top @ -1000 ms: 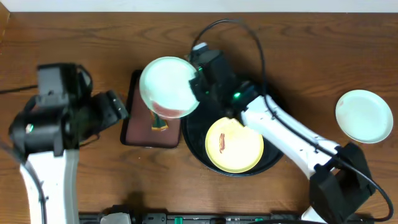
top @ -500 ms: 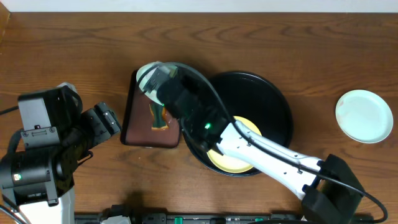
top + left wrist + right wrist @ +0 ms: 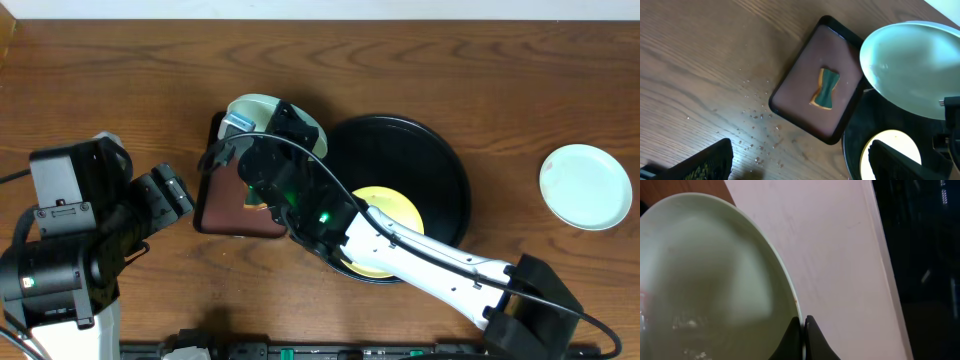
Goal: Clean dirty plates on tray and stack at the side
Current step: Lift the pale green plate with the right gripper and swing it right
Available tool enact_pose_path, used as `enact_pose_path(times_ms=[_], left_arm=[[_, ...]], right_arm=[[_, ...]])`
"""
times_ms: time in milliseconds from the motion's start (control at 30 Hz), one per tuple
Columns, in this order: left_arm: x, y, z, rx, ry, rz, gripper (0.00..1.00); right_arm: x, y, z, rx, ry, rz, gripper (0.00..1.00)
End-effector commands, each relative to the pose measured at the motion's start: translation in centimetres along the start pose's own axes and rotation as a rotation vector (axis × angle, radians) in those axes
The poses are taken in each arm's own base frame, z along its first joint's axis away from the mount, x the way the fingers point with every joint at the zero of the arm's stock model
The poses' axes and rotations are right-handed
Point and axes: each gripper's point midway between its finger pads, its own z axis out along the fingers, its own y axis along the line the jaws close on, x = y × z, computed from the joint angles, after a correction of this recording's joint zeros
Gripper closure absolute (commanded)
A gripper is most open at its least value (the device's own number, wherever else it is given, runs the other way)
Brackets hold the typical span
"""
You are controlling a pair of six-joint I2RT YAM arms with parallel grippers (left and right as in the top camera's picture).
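Observation:
My right gripper [image 3: 272, 122] is shut on the rim of a pale mint-blue plate [image 3: 248, 108], holding it tilted on edge above the far end of the brown rectangular tray [image 3: 212, 205]. The right wrist view shows my fingers [image 3: 803, 330] pinching that plate's rim [image 3: 715, 280]. The plate also shows in the left wrist view [image 3: 910, 65]. A pale yellow plate [image 3: 392, 205] lies in the round black tray [image 3: 450, 165], partly hidden by my right arm. A second mint-blue plate [image 3: 585, 187] lies on the table at the far right. My left gripper [image 3: 172, 195] [image 3: 800, 165] is open and empty, left of the brown tray.
A green and yellow sponge [image 3: 825, 89] lies in the brown rectangular tray [image 3: 800, 100]. Small crumbs [image 3: 757, 145] are scattered on the wooden table beside it. The black tray's rim [image 3: 852, 145] touches the brown tray's right side. My right arm spans the black tray.
My right arm has raised the mint-blue plate higher over the brown tray, and tipped it on edge. My left arm drew back a little, then held still.

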Motion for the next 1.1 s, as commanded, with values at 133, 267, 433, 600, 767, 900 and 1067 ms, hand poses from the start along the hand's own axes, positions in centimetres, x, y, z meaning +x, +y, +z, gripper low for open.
enact_pose_path(times_ms=[133,267,433,600,767,900,1067], left_arm=[[-0.3,0.2,-0.2,-0.012,-0.015,0.003,0.12],[-0.3,0.2,-0.2,-0.012,-0.014,0.003,0.12],[-0.3,0.2,-0.2,-0.012,-0.014,0.003,0.12],[-0.3,0.2,-0.2,-0.012,-0.014,0.003,0.12],[-0.3,0.2,-0.2,-0.012,-0.015,0.003,0.12],[-0.3,0.2,-0.2,-0.012,-0.015,0.003,0.12],[-0.3,0.2,-0.3,-0.012,-0.015,0.003,0.12]], right_arm=[[-0.6,-1.7,-0.5,0.055,-0.009,-0.022,0.99],[-0.9,-2.1,-0.5,0.068,-0.020,-0.004,0.99],[-0.9,-2.1,-0.5,0.069,-0.021,-0.001,0.99],[-0.4,-2.0,-0.2,0.060,-0.007,0.092,0.99],[4.5,0.3,1.6,-0.040,0.134,0.369,0.99],[8.7,-1.0,2.3,-0.024,0.260,0.627,0.99],[9.4,-3.9,1.1,-0.349,0.219,1.074,0.99]])
